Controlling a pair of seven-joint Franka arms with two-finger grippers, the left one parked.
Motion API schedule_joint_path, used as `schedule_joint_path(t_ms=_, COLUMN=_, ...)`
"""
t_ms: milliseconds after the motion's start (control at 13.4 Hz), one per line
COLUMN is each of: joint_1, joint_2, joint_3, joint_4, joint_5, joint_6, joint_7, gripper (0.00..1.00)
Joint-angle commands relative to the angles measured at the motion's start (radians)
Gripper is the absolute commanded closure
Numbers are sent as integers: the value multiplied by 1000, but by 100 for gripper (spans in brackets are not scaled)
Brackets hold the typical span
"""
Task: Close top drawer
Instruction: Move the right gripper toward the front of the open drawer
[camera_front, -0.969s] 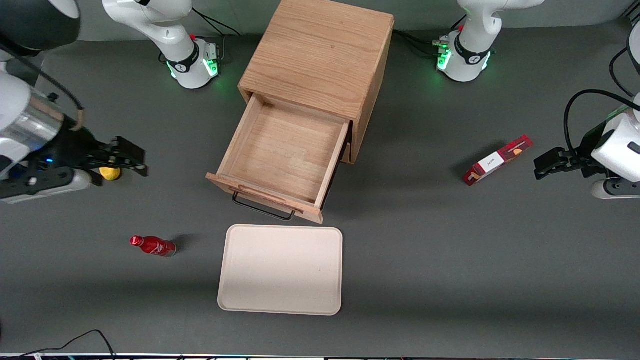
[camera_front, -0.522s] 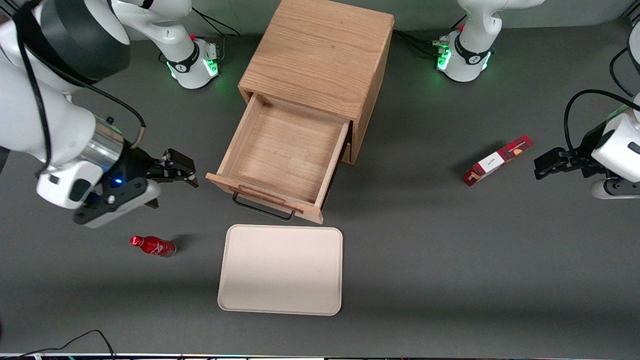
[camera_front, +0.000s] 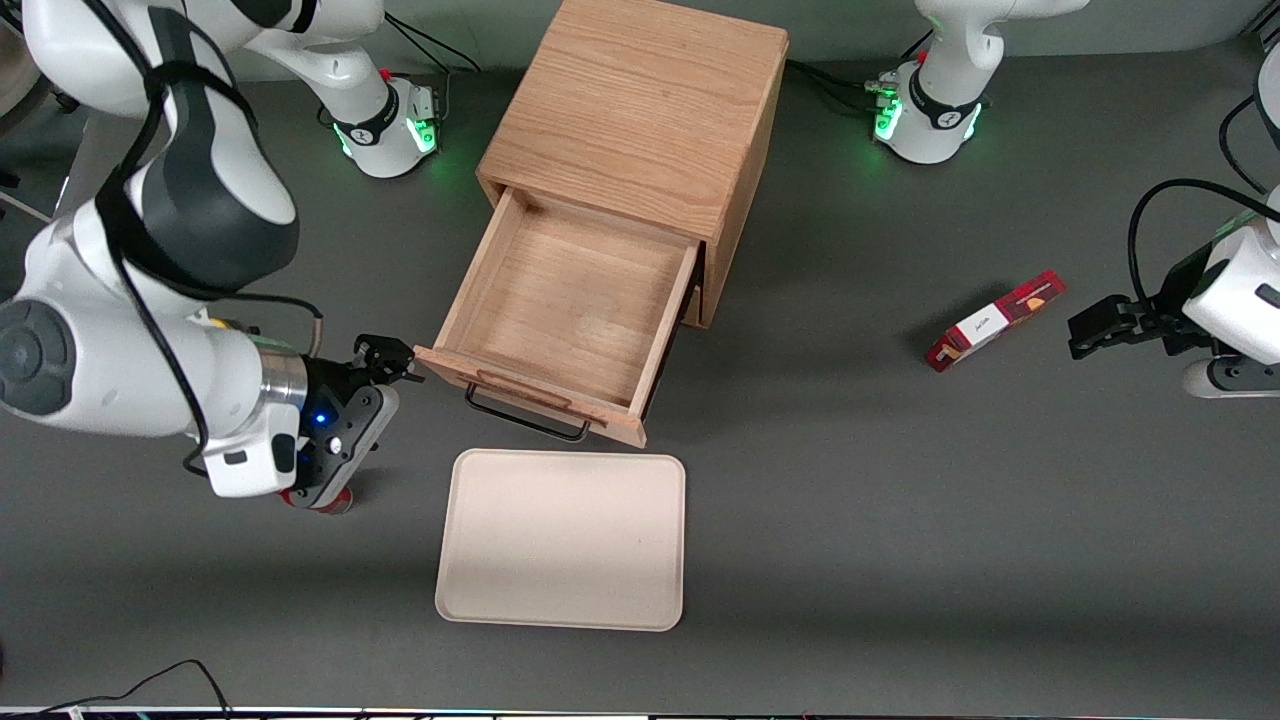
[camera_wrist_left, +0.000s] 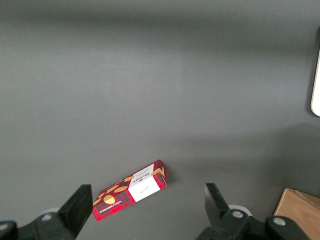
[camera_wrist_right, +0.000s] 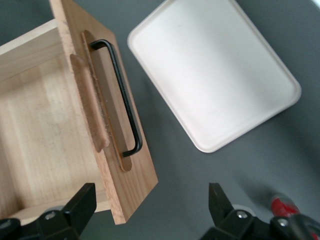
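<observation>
Oak top drawer (camera_front: 575, 305) pulled fully out of cabinet (camera_front: 640, 110), empty inside, black handle (camera_front: 525, 420) facing the beige tray (camera_front: 562, 540). Gripper (camera_front: 385, 357) at drawer's front corner on working-arm side, fingers spread wide, holding nothing. Red bottle (camera_wrist_right: 282, 205) under the wrist. Red box (camera_front: 995, 320) twd parked arm's end.

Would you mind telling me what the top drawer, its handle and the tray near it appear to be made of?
The top drawer, beside the open gripper, looks like light oak: visible grain, matte finish. Its handle appears to be thin black metal wire, though coated plastic is possible. The tray is cream with rounded corners and a smooth matte surface; probably plastic or moulded fibre.
</observation>
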Motion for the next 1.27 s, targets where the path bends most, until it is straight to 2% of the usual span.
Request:
schedule_joint_path(t_ms=0, joint_1=-8, joint_2=68, joint_3=6, joint_4=101, joint_5=56, joint_6=-52, joint_7=-48, gripper=0)
schedule_joint_path(t_ms=522, joint_1=11, joint_2=174, joint_3=12, joint_4=100, joint_5=83, joint_6=-9, joint_7=14, gripper=0)
schedule_joint_path(t_ms=1193, joint_1=46, joint_2=200, joint_3=12, joint_4=87, joint_5=79, joint_6=67, joint_7=105, gripper=0)
